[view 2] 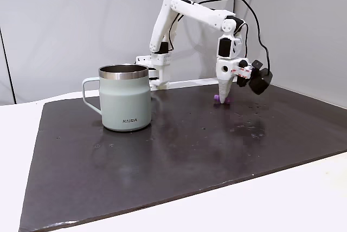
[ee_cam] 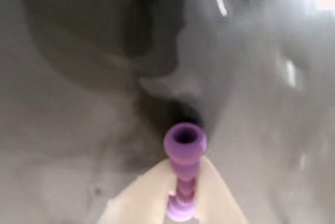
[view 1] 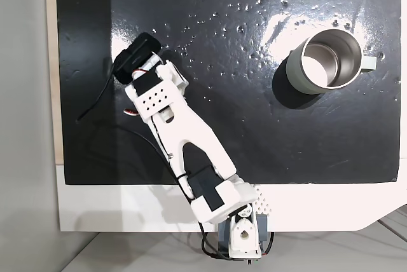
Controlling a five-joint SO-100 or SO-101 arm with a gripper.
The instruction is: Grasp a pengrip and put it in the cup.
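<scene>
**Pinching the pengrip, cup not yet reached**

Spreading across most of the tabletop is a dark mat (view 2: pixel 190 156), glossy and speckled with small droplets in the top-down fixed view. On it, the white arm (view 1: pixel 191 138) reaches out from its base at the table's edge, folded over so that its tip points straight down at the mat.

Next in size is the cup (view 1: pixel 324 59), a pale grey-green mug with a shiny steel inside, standing upright with its small handle to the right in the top-down fixed view. It is empty as far as that view shows, and it stands well apart from the arm's tip.

The gripper (view 2: pixel 223 100) is down at the mat in the side fixed view, with a black wrist camera hanging beside it. Its pale fingers (ee_cam: pixel 141 203) are closed around the pengrip (ee_cam: pixel 183 145), the ribbed purple tube lying between them with its open end poking out ahead.

Judging by this, the grasp looks made or nearly so; the lift, the carry across the mat and the drop into the cup all remain.
</scene>
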